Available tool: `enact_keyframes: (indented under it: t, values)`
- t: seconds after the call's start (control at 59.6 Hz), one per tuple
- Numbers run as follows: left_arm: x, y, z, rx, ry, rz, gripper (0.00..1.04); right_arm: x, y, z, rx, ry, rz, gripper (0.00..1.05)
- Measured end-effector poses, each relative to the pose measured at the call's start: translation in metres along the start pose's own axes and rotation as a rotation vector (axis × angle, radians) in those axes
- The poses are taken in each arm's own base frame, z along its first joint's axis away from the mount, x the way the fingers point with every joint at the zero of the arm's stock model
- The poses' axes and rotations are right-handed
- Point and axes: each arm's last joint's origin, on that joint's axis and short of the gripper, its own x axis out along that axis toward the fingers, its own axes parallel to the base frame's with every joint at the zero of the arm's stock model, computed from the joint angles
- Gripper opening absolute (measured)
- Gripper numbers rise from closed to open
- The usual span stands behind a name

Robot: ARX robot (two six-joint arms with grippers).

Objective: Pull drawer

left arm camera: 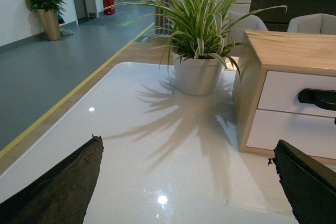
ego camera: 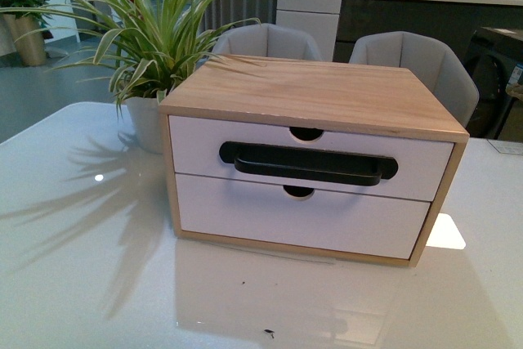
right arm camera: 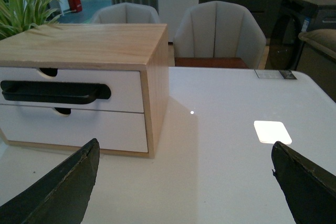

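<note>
I am watching the left pincer [left arm camera: 184, 192] hanging spread wide over the desk [left arm camera: 131, 129], near the potted plant [left arm camera: 198, 72]; the right pincer [right arm camera: 181, 192] is gaping likewise, facing the wooden cabinet [right arm camera: 84, 45]. The drawer [ego camera: 409, 161], upper of two, is sitting shut in that cabinet mid-desk, its black bar handle [ego camera: 309, 164] untouched by either pincer.
</note>
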Motion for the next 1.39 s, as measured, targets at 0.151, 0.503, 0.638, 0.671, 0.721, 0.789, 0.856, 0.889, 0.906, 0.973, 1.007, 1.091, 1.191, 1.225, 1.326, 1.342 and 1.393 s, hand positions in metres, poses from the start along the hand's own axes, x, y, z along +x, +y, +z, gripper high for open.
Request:
enact_keyframes:
  t: [0.151, 0.503, 0.638, 0.671, 0.721, 0.789, 0.856, 0.889, 0.906, 0.973, 1.007, 1.091, 1.191, 1.225, 1.326, 1.342, 1.393]
  values:
    - [0.000, 0.000, 0.000, 0.000, 0.000, 0.000, 0.97, 0.000, 0.000, 0.000, 0.000, 0.000, 0.000, 0.96]
    - [0.000, -0.001, 0.003, 0.003, -0.036, -0.050, 0.97, 0.000, 0.001, -0.002, 0.009, 0.051, 0.029, 0.96]
    - [0.004, -0.007, 0.006, 0.018, -0.049, -0.139, 0.97, 0.010, 0.002, -0.007, -0.002, 0.166, 0.096, 0.96]
    - [0.007, -0.010, 0.006, 0.032, -0.038, -0.176, 0.97, 0.014, 0.002, -0.002, -0.023, 0.171, 0.122, 0.96]
    - [0.012, -0.013, 0.005, 0.067, -0.025, -0.230, 0.97, 0.021, 0.001, 0.005, -0.054, 0.171, 0.152, 0.96]
    - [0.021, -0.017, 0.008, 0.129, -0.015, -0.312, 0.97, 0.033, 0.000, 0.014, -0.107, 0.191, 0.192, 0.96]
    - [0.039, -0.024, 0.017, 0.224, 0.007, -0.452, 0.97, 0.053, 0.001, 0.019, -0.187, 0.273, 0.275, 0.96]
    - [0.049, -0.028, 0.019, 0.269, 0.026, -0.528, 0.97, 0.063, 0.001, 0.020, -0.227, 0.309, 0.305, 0.96]
    - [0.051, -0.029, 0.019, 0.279, 0.030, -0.545, 0.97, 0.065, 0.001, 0.020, -0.230, 0.318, 0.311, 0.96]
    - [0.072, -0.042, 0.019, 0.367, 0.068, -0.680, 0.97, 0.081, 0.004, 0.024, -0.320, 0.374, 0.383, 0.96]
    - [0.080, -0.047, 0.019, 0.411, 0.082, -0.733, 0.97, 0.088, 0.006, 0.026, -0.358, 0.393, 0.418, 0.96]
    - [0.095, -0.061, 0.020, 0.495, 0.107, -0.837, 0.97, 0.101, 0.010, 0.028, -0.449, 0.414, 0.478, 0.96]
    - [0.110, -0.079, 0.024, 0.582, 0.133, -0.964, 0.97, 0.117, 0.016, 0.032, -0.552, 0.428, 0.549, 0.96]
    - [0.116, -0.085, 0.025, 0.620, 0.136, -1.013, 0.97, 0.124, 0.019, 0.034, -0.589, 0.437, 0.577, 0.96]
    - [0.131, -0.097, 0.029, 0.673, 0.151, -1.083, 0.97, 0.137, 0.024, 0.038, -0.643, 0.444, 0.622, 0.96]
    - [0.134, -0.098, 0.030, 0.679, 0.156, -1.094, 0.97, 0.140, 0.025, 0.038, -0.655, 0.444, 0.630, 0.96]
    - [0.141, -0.102, 0.031, 0.700, 0.162, -1.115, 0.97, 0.145, 0.028, 0.040, -0.673, 0.443, 0.646, 0.96]
